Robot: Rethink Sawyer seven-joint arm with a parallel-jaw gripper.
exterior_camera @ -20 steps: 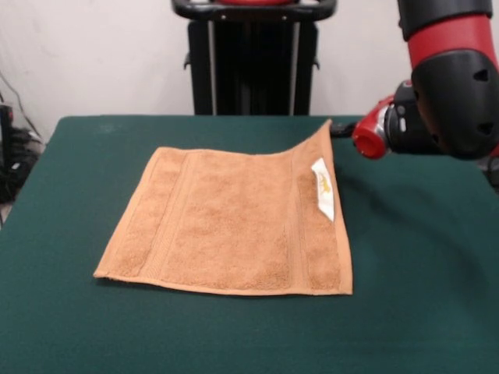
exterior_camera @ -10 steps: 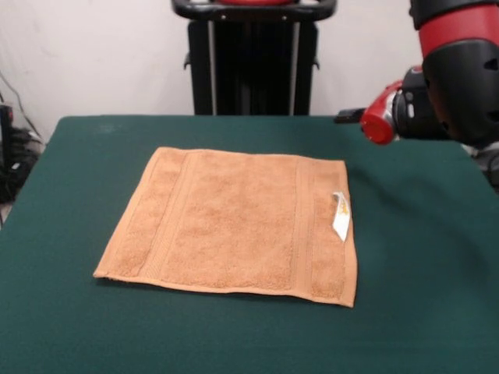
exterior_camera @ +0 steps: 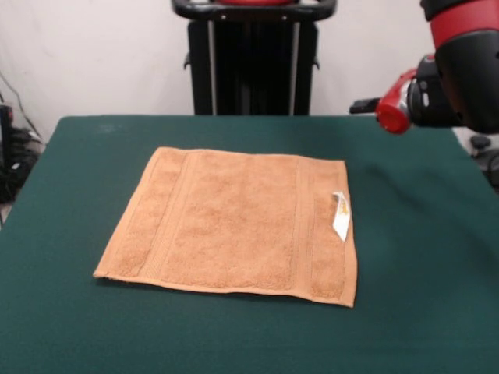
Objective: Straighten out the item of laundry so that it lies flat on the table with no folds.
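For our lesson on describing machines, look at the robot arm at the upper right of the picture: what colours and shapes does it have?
The arm has a bulky rounded black housing with a glossy red band above it. A red, rounded cap sits at its side, and a thin dark end effector pokes out from it. No cables or markings can be made out.

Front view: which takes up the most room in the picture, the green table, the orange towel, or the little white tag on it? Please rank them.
Largest to smallest:
1. The table, which fills most of the lower picture.
2. The towel, lying spread on the table.
3. The white tag, a small strip at the towel's right edge.
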